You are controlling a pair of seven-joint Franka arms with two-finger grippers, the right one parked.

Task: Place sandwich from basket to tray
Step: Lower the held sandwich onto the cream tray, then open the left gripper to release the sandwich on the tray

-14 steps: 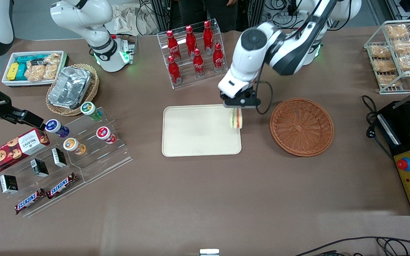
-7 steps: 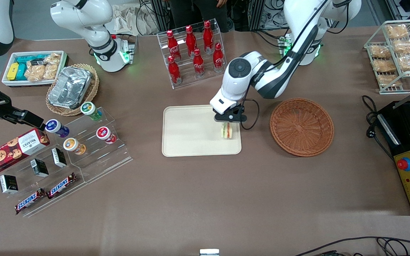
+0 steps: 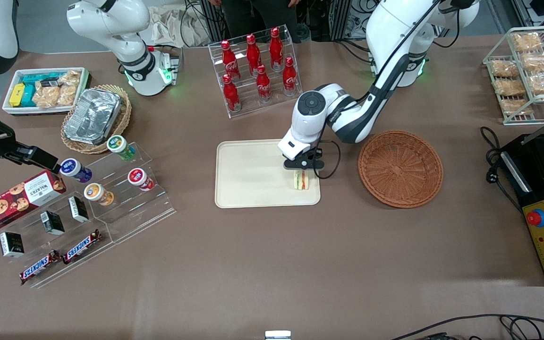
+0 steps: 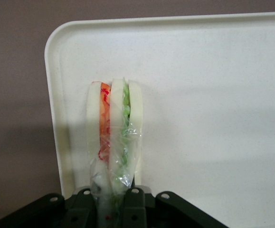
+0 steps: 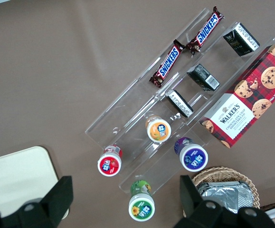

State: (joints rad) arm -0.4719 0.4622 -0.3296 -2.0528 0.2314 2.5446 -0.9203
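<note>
Now I see my gripper (image 3: 301, 171) low over the tray (image 3: 253, 174), jaws clamped on the sandwich (image 3: 301, 180), which stands on edge at the tray's corner nearest the basket (image 3: 400, 168).

Sandwich (image 4: 112, 137) in glossy clear wrap; tray (image 4: 213, 95) matt, smooth; basket (image 3: 400, 168) woven wicker.

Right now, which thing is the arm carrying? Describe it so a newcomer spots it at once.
Find the cream tray at the table's middle, beside the reddish-brown basket. At the tray's corner nearest that basket, the gripper is shut on the sandwich. It is a plastic-wrapped white-bread wedge showing green and red-orange filling, the only thing on the tray.
</note>
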